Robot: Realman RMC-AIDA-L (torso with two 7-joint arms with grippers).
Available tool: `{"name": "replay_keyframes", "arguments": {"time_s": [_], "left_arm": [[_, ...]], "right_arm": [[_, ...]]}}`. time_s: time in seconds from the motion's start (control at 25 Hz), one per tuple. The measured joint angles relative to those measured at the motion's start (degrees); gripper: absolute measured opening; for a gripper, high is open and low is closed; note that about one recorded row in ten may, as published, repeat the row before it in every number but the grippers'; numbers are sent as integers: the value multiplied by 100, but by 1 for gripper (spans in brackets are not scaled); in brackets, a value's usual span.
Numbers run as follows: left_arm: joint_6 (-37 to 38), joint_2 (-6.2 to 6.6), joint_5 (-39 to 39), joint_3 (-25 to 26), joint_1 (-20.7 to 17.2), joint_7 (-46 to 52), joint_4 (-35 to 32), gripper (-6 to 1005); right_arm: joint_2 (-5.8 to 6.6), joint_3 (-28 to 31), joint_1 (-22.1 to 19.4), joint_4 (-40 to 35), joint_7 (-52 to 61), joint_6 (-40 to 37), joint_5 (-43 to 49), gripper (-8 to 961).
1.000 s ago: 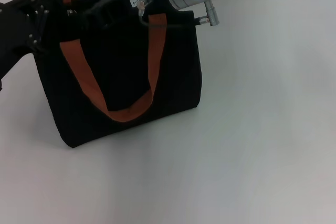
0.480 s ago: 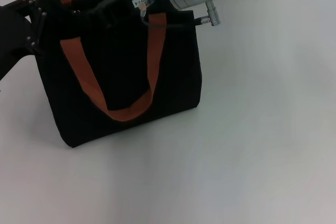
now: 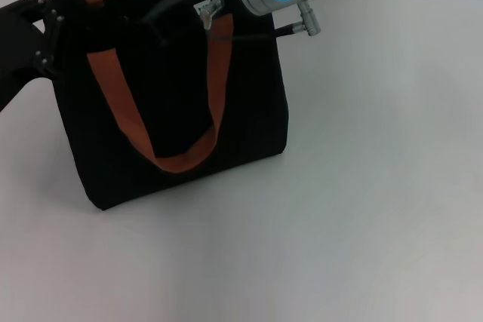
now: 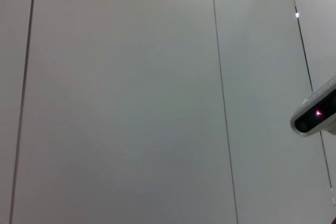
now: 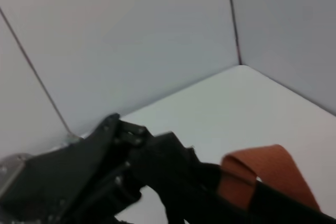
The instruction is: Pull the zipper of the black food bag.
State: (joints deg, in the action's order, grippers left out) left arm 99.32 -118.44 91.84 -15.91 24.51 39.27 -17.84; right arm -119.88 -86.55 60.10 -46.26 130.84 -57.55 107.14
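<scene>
Black food bag point(image 3: 173, 96) flanked by both end effectors at top.

The black food bag point(image 3: 177, 96) stands on the table point(image 3: 362, 186) at its far left, both arms over its top edge.

The zipper is hidden beneath the right claw point(image 3: 162, 13) at the black food bag's point(image 3: 177, 111) top edge; only the left claw's fingers can be made out.
</scene>
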Motion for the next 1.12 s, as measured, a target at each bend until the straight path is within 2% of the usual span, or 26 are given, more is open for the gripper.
{"name": "replay_keyframes", "arguments": {"time_s": [0.56,0.76,0.88,1.12], "left_arm": [[-31,11,-32,39,1,-22,0,24],[-30,14,-34,62,-6,-19,-1,24],[-31,17,-41,64,-15,-10,-1,24],[-35,22,-41,66,-17,-1,-6,24]], "right_arm": [[39,33,-346,-353,347,-33,388,-1],[45,71,-613,-716,545,-42,650,0],[55,139,-914,-1086,618,-82,681,0],[61,429,-1129,-1239,638,-250,803,0]]}}
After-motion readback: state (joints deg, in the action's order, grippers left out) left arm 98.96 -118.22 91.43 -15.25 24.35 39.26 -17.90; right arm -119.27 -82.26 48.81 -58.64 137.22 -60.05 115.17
